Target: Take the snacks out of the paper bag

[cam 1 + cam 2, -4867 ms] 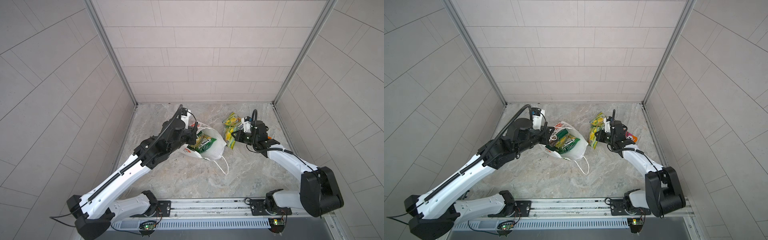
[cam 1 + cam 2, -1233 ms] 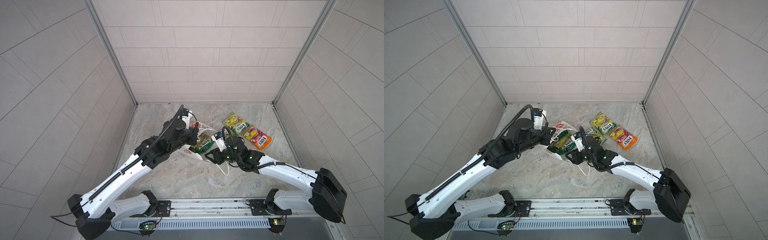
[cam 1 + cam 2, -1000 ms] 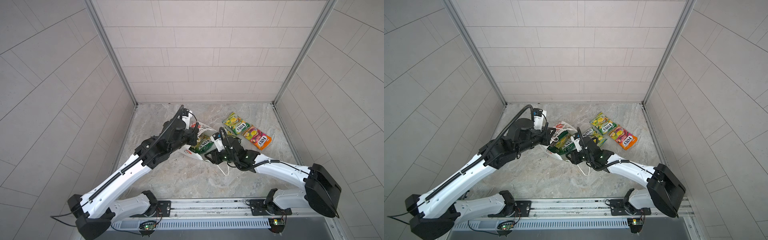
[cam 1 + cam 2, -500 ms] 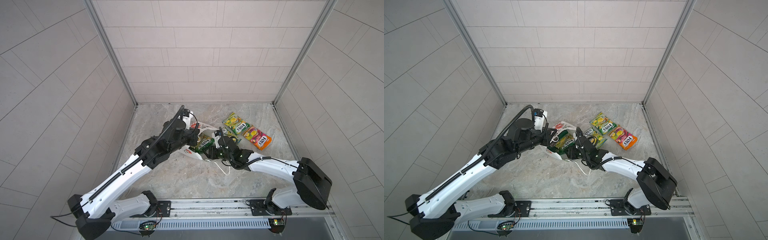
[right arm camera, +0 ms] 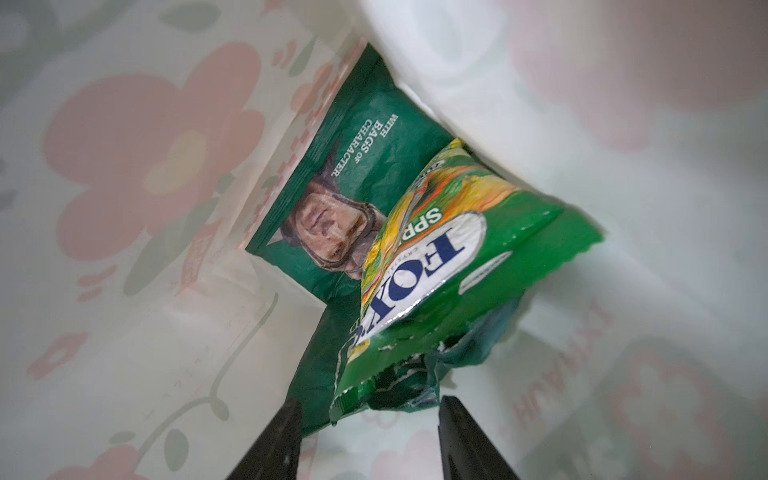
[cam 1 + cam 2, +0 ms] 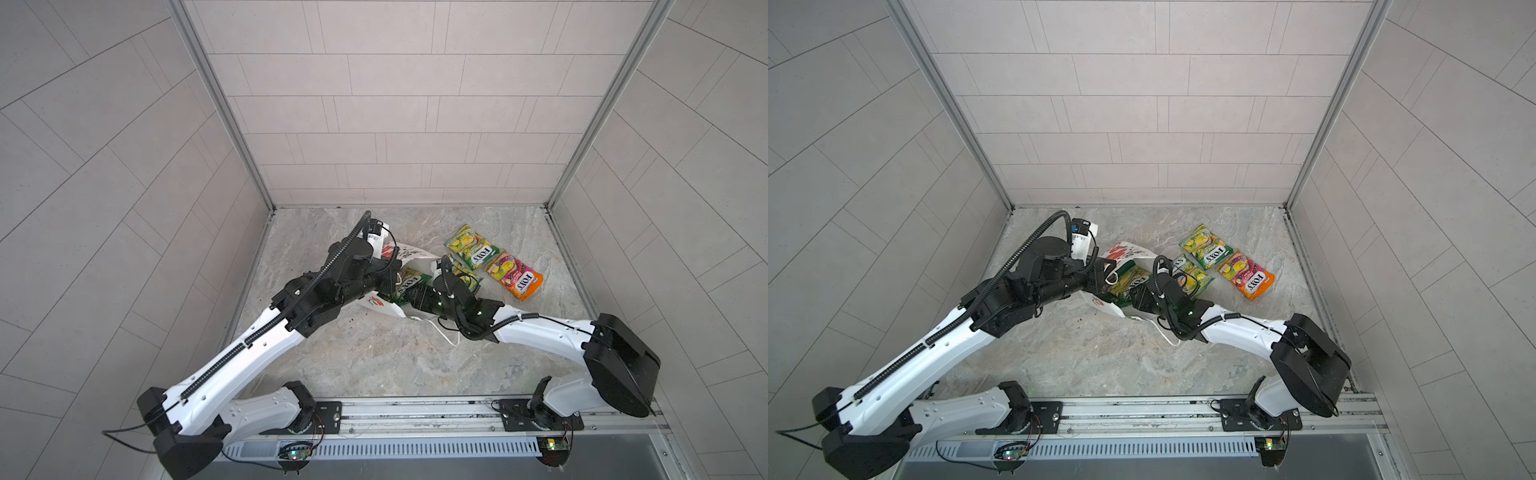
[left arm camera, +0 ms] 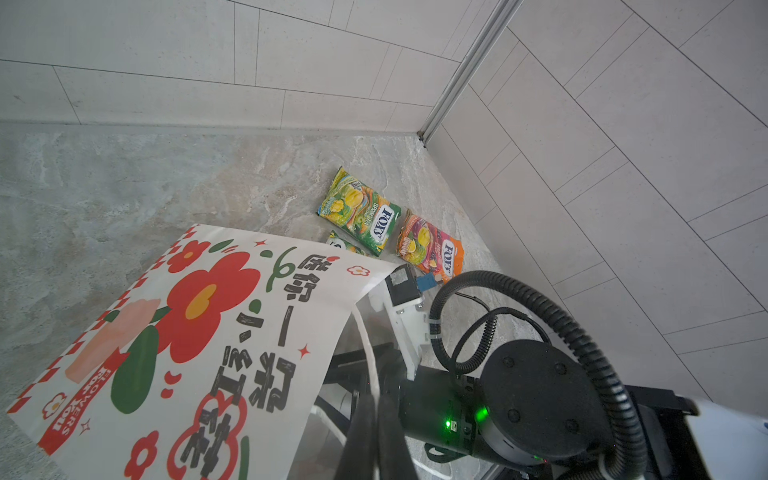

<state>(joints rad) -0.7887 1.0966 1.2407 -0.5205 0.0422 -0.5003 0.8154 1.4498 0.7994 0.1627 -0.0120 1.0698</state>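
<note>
Left gripper [image 7: 377, 415]: clamped tight on the mouth edge of the tall white paper bag with red flowers [image 7: 208, 332], with the white cord handle [image 7: 365, 345] running in between its fingers.
Right gripper [image 5: 369, 401]: deep inside the bag, jaws about half open and gripping nothing.
Packet in the bag: the glossy yellow-green FOX'S packet [image 5: 436, 266] is right ahead, its crimped edge between the fingertips.
Crisp bag: the large dark green crisp bag [image 5: 345, 166] lies behind that packet, deeper in.
Already out: the second yellow-green FOX'S packet [image 6: 471, 249] and the orange-pink FOX'S packet [image 6: 514, 280] lie behind the right gripper on the grey marbled tabletop [image 6: 374, 361].
By the wrist: the third yellow-green FOX'S packet [image 6: 1192, 274] is just beside the right wrist.
</note>
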